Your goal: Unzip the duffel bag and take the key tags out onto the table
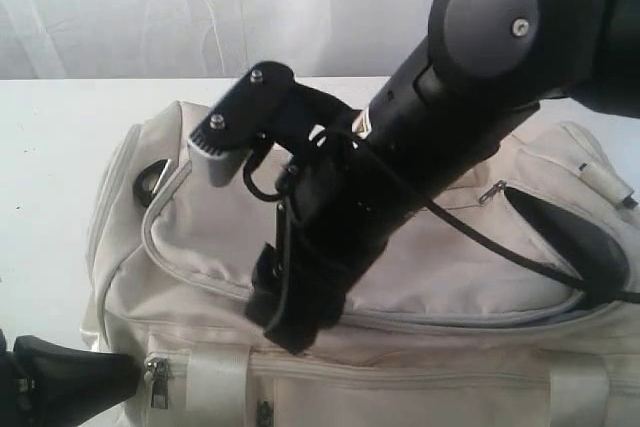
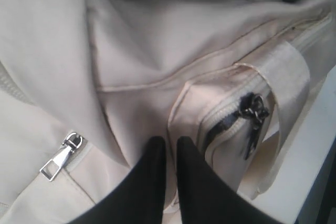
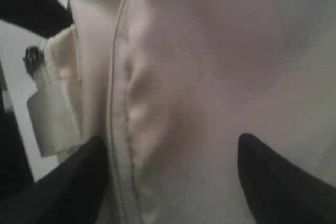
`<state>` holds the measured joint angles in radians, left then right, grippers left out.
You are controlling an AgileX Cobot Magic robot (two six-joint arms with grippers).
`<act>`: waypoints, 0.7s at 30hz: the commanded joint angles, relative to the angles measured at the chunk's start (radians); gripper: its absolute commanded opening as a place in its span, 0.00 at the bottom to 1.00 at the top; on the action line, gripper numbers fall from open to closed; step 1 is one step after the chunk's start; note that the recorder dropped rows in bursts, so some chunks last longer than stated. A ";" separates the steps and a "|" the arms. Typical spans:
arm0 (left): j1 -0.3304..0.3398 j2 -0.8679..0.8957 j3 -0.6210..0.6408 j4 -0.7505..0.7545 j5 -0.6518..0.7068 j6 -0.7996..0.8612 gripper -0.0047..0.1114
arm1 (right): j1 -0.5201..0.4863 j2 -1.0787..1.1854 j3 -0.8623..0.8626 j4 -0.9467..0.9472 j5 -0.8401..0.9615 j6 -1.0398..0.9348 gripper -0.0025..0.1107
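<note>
The cream-white duffel bag [image 1: 430, 277] lies on the white table [image 1: 60, 147] and fills most of the exterior view. A dark gap [image 1: 575, 237] shows in its top at the right. My right gripper [image 1: 288, 325] points down onto the bag's top panel. In the right wrist view it [image 3: 173, 153] is open wide, with bag fabric [image 3: 210, 77] close beneath. My left gripper [image 1: 70, 377] sits at the bag's near left end. In the left wrist view it [image 2: 170, 145] is pinched on a fold of bag fabric [image 2: 142, 51]. The key tags are hidden.
A silver zipper pull [image 2: 60, 156] lies beside my left fingers, and a dark pull [image 2: 254, 111] hangs at a partly open side pocket. Another silver pull [image 1: 490, 192] rests on the bag's top. A white curtain [image 1: 150, 7] hangs behind the table.
</note>
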<state>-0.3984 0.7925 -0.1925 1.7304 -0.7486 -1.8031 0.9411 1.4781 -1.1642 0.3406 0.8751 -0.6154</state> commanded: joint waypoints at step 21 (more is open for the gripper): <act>-0.002 -0.007 0.005 0.014 0.008 -0.007 0.18 | -0.005 -0.007 0.004 0.003 -0.046 0.092 0.41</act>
<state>-0.3984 0.7925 -0.1925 1.7304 -0.7486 -1.8031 0.9411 1.4747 -1.1642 0.3354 0.8622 -0.5415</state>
